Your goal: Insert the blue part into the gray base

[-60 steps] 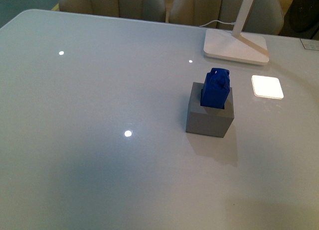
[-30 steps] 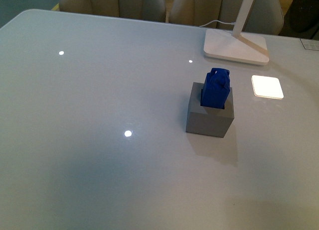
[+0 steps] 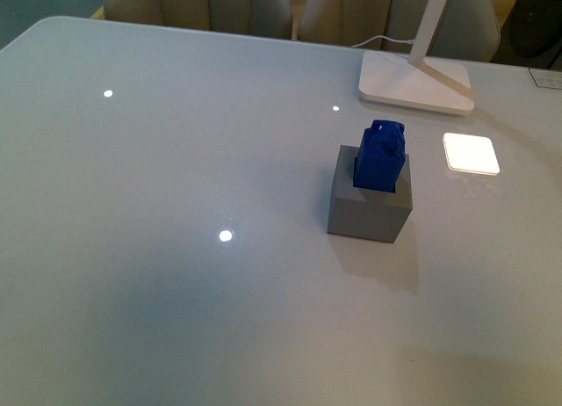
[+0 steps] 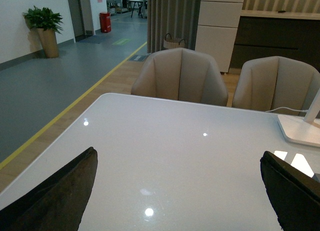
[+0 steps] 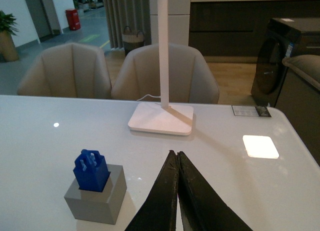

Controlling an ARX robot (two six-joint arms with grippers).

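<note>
The blue part (image 3: pixel 380 155) stands upright in the square hole of the gray base (image 3: pixel 369 209), its upper half above the cube's top; both also show in the right wrist view, the part (image 5: pixel 91 170) in the base (image 5: pixel 97 198). Neither gripper shows in the front view. My left gripper (image 4: pixel 177 163) is open and empty, its dark fingers (image 4: pixel 60 191) wide apart over bare table; only a corner of the base shows in that view. My right gripper (image 5: pixel 175 156) is shut on nothing, raised and well apart from the base.
A white desk lamp foot (image 3: pixel 414 83) with its post stands behind the base at the table's far edge. A bright light patch (image 3: pixel 471 153) lies on the tabletop to the right. Beige chairs (image 4: pixel 180 76) stand beyond the far edge.
</note>
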